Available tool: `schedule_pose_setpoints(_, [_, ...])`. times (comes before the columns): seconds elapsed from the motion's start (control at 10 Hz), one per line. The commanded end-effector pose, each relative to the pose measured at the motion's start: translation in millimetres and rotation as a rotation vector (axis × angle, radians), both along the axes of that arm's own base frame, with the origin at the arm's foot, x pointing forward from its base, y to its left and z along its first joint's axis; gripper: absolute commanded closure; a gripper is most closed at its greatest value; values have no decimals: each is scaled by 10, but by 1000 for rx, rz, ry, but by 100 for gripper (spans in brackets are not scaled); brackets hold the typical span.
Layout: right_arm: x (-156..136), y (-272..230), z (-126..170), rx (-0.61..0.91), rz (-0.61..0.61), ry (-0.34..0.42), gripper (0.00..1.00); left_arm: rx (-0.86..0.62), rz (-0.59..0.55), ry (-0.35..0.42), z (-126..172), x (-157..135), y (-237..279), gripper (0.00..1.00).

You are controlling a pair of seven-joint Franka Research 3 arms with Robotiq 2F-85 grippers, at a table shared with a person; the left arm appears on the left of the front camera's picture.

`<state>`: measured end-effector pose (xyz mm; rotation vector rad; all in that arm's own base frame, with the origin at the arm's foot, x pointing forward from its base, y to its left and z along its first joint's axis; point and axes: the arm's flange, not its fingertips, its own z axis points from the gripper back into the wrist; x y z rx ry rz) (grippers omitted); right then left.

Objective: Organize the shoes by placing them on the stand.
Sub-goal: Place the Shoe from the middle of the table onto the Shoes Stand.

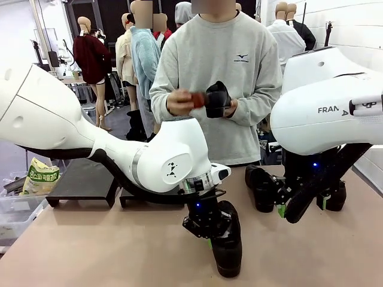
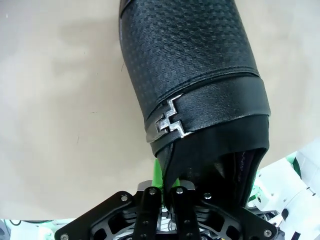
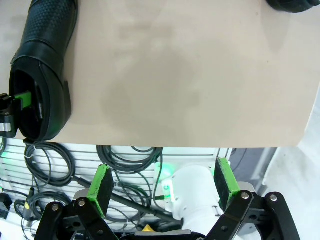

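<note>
My left gripper (image 1: 208, 234) is shut on the collar of a black shoe (image 1: 228, 246) that lies on the table near the front edge. In the left wrist view this shoe (image 2: 195, 75) stretches away from the fingers, one green pad (image 2: 157, 172) against its collar. The right wrist view shows the same shoe (image 3: 45, 75) at the left. My right gripper (image 1: 299, 206) (image 3: 164, 185) hangs open over the table's right side with nothing between its pads. Two more shoes (image 1: 261, 188) (image 1: 337, 195) stand beside it. The person holds another shoe (image 1: 216, 98) in one hand and a reddish-brown object in the other. The black stand (image 1: 84, 182) sits at the left.
A second low black stand (image 1: 149, 198) lies behind my left arm. A clear bin with a printed bag (image 1: 39, 177) sits off the table's left edge. The table edge (image 3: 200, 146) with cables below runs across the right wrist view. The heel of a shoe (image 3: 292, 5) shows at that view's top right.
</note>
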<state>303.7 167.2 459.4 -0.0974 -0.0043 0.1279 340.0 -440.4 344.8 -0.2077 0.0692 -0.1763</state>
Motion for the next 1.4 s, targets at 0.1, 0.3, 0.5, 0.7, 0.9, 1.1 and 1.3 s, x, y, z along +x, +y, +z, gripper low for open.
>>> schedule_pose_setpoints(0.1, [-2, 6, 13, 15, 0, 4, 0, -5, -32, -18, 499, -198, 245, 100])
schedule_pose_setpoints(0.3, [-2, 6, 13, 15, 0, 4, 0, -1, 16, -182, 977, -406, 662, 100])
schedule_pose_setpoints(0.5, [-2, 6, 13, 15, 0, 4, 0, 73, 83, -358, 1311, -559, 1231, 100])
schedule_pose_setpoints(0.7, [-2, 6, 13, 15, 0, 4, 0, 153, 255, -438, 1482, -595, 2016, 100])
schedule_pose_setpoints(0.9, [-2, 6, 13, 15, 0, 4, 0, 199, 350, -515, 1532, -637, 2713, 100])
schedule_pose_setpoints(1.1, [-2, 6, 13, 15, 0, 4, 0, 123, 467, -584, 1644, -708, 2934, 100])
schedule_pose_setpoints(1.3, [-2, 6, 13, 15, 0, 4, 0, 177, 366, -498, 1602, -563, 2767, 100])
